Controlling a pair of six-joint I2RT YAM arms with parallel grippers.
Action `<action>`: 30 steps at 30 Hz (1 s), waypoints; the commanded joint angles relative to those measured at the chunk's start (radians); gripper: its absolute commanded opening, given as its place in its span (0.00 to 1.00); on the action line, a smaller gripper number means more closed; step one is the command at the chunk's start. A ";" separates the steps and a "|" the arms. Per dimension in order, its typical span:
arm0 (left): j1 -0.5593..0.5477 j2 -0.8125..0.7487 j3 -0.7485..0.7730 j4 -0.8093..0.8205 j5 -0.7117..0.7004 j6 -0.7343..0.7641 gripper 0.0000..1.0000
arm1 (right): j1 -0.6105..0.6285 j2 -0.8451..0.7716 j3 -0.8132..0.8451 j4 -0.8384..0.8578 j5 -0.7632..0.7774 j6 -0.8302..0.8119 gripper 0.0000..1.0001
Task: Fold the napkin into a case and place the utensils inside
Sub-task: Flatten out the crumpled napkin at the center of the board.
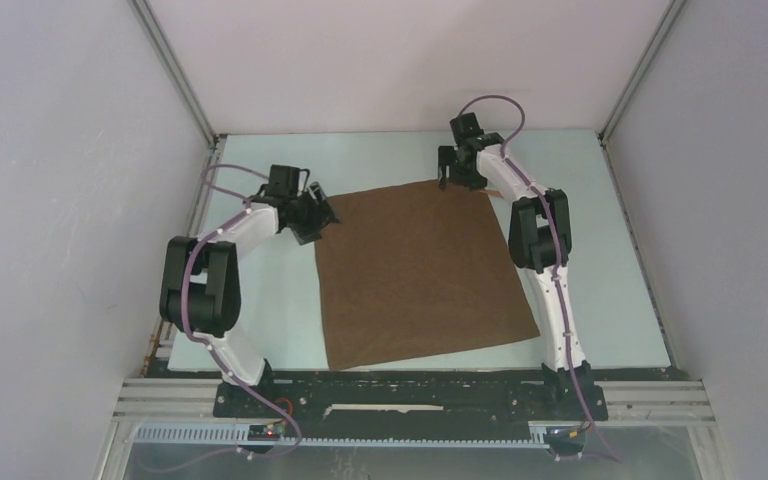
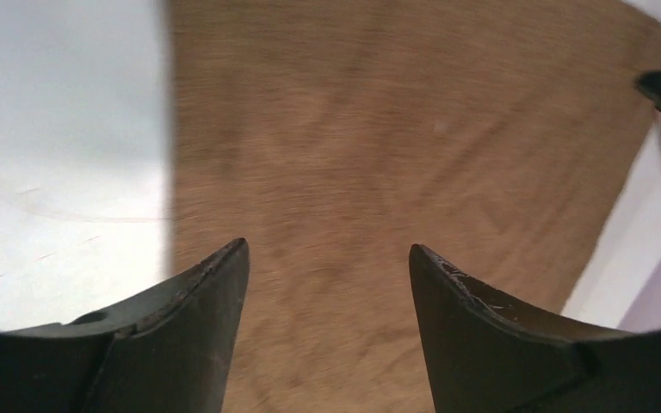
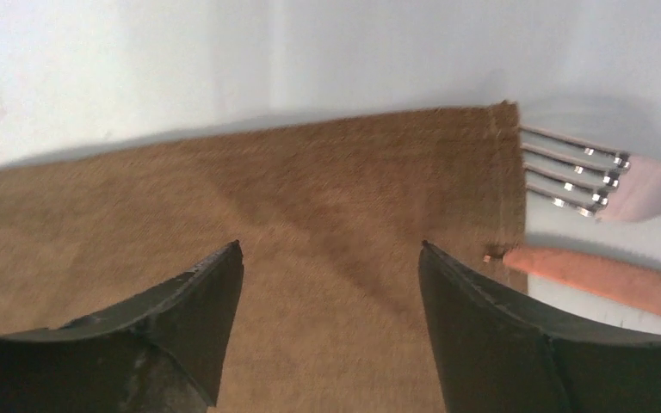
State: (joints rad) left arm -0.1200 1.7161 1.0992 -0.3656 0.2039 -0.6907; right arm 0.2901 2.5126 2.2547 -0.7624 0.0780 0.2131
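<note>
Napkin (image 1: 420, 275): brown cloth, matt, fine fuzzy weave, stitched hem along one edge. Table (image 1: 610, 260): pale, smooth, slight sheen, faint scuff marks in left wrist view. Fork (image 3: 572, 168) tines: polished silver metal, glossy w/ bright glints. Knife (image 3: 602, 277): reddish-brown, matt, material unclear. Left gripper (image 2: 327, 258) fingers (image 2: 482, 327): dark matt plastic, fine scratches. Arm shells: white, smooth, semi-gloss.

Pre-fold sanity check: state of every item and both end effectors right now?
Dark-brown square cloth napkin: unfolded, flat on table.
Silver-tined metal fork: lying at napkin's far right corner, handle out of sight.
Reddish-brown knife-like stick: lying flat beside the fork.
Left end effector: open, empty, over napkin.
Right end effector: open, empty, over napkin.
</note>
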 commanded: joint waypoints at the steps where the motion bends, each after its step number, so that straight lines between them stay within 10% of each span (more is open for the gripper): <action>1: -0.064 0.062 0.063 0.145 0.085 -0.106 0.73 | 0.052 -0.208 -0.024 -0.033 0.009 0.011 0.85; 16: 0.043 0.343 0.313 -0.174 -0.024 -0.184 0.81 | 0.094 -0.674 -0.812 0.187 -0.154 0.142 0.97; 30: 0.165 0.491 0.464 -0.283 0.159 -0.179 0.82 | 0.525 -0.542 -0.834 0.310 -0.116 0.354 0.97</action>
State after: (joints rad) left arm -0.0059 2.1586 1.5730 -0.6189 0.4179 -0.9070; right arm 0.7612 1.9194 1.3830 -0.5262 -0.0330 0.4709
